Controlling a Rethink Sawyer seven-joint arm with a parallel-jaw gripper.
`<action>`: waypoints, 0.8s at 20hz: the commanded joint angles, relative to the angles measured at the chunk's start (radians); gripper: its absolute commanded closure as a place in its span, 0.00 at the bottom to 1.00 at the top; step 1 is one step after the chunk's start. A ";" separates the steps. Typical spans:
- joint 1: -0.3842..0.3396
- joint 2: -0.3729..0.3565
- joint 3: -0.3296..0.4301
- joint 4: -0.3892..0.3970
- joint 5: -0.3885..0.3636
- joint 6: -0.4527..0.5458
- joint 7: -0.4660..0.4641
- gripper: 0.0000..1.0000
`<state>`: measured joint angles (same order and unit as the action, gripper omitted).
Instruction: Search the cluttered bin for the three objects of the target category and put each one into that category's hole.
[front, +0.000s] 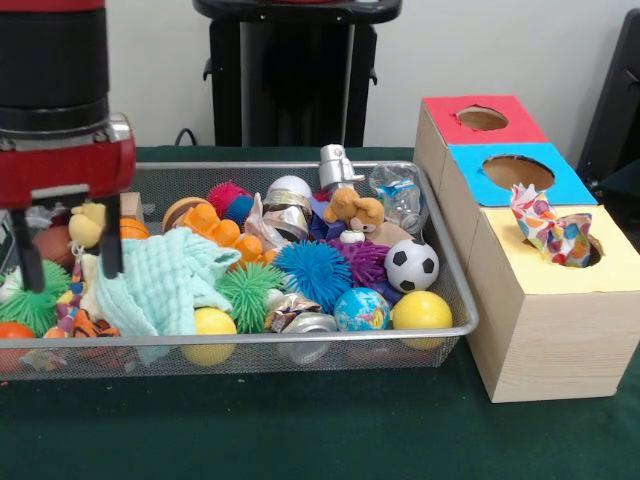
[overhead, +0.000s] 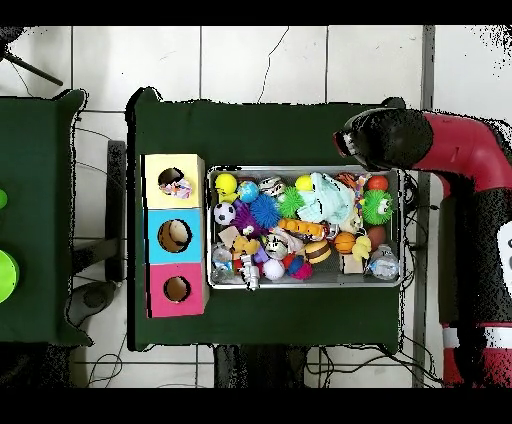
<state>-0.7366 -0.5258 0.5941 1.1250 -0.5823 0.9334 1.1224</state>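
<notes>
End effector (front: 65, 243) is open in the air near front edge of bin.

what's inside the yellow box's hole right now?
A crumpled, colourful patterned wrapper pokes out of the hole in the yellow box. Anything deeper inside is hidden. The blue box and red box holes look empty.

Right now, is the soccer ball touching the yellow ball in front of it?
Touching. The front view shows the soccer ball resting against the yellow ball, no gap visible between them.
</notes>
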 joint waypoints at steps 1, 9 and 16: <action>0.019 0.052 -0.042 0.150 0.017 -0.080 0.116 0.00; 0.017 0.094 -0.038 0.091 0.022 -0.083 0.034 0.00; 0.035 0.096 -0.022 -0.047 0.029 0.083 -0.082 0.00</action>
<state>-0.7212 -0.4582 0.5928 1.1344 -0.5671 0.8580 1.1224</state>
